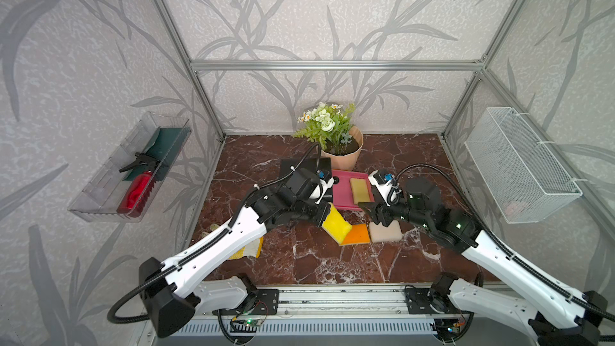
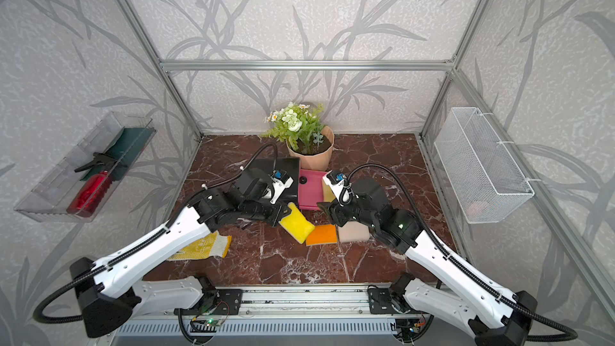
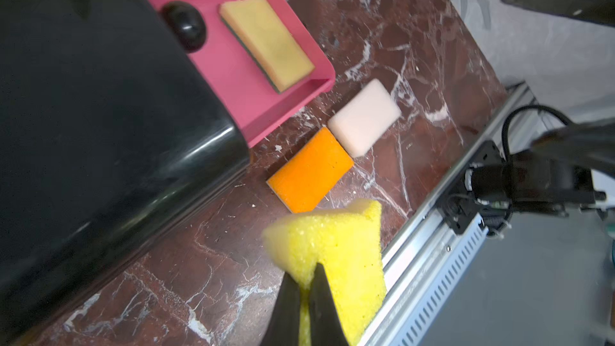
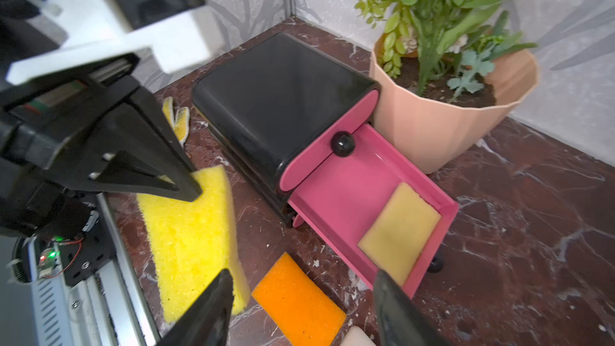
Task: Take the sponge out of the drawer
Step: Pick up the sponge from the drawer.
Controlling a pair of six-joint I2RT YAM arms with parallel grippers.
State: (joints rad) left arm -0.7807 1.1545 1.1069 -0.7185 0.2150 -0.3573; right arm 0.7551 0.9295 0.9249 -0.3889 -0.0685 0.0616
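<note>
Just outside the pink drawer (image 1: 342, 193), my left hand (image 3: 307, 277) pinches the yellow sponge (image 3: 336, 237) tight, my right hand (image 4: 303, 272) spread empty nearby, so I'd lower it gently beside the orange sponge (image 3: 311, 169).

4 sponges (image 3: 332, 244) (image 3: 311, 171) (image 3: 364, 116) (image 3: 266, 41), 1 drawer (image 3: 233, 71), 1 plant (image 1: 327, 124), 1 glove (image 2: 203, 246)

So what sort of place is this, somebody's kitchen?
Probably a robot test booth dressed as a home: wallpapered panels in an aluminium frame, props like a potted plant and pink drawer, and the left arm and right arm on a rail.
</note>
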